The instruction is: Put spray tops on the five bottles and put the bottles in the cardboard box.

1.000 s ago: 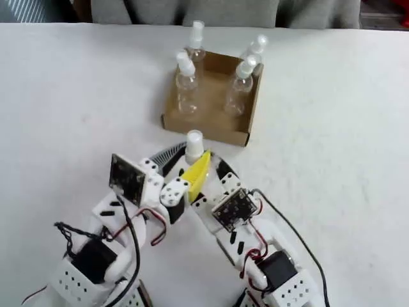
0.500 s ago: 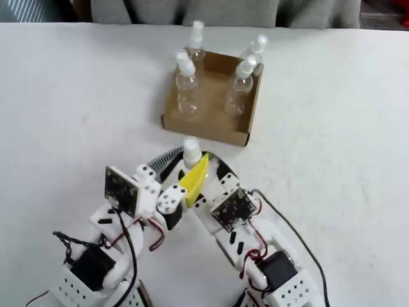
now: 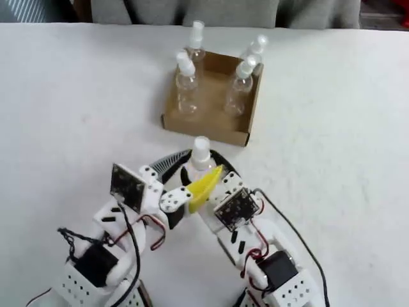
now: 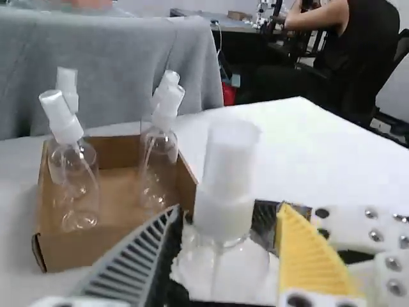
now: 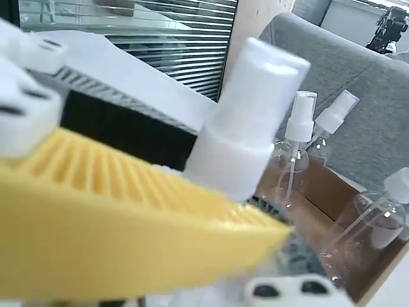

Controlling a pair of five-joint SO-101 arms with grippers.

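A clear bottle with a white spray top stands just in front of the cardboard box. My left gripper is open around the bottle, its grey ribbed finger on one side and its yellow finger on the other. In the left wrist view the bottle stands upright between them. My right gripper sits close against the bottle's other side, partly under the yellow finger. Several bottles with spray tops stand inside the box.
The box lies at the table's far middle, with white tabletop stretching to either side of it. A grey cloth hangs along the far edge. Both arms' bodies and cables crowd the near middle.
The bottle and my left gripper have shifted slightly right and toward the arms. The yellow finger has swung outward to the right. My right arm has hardly moved.
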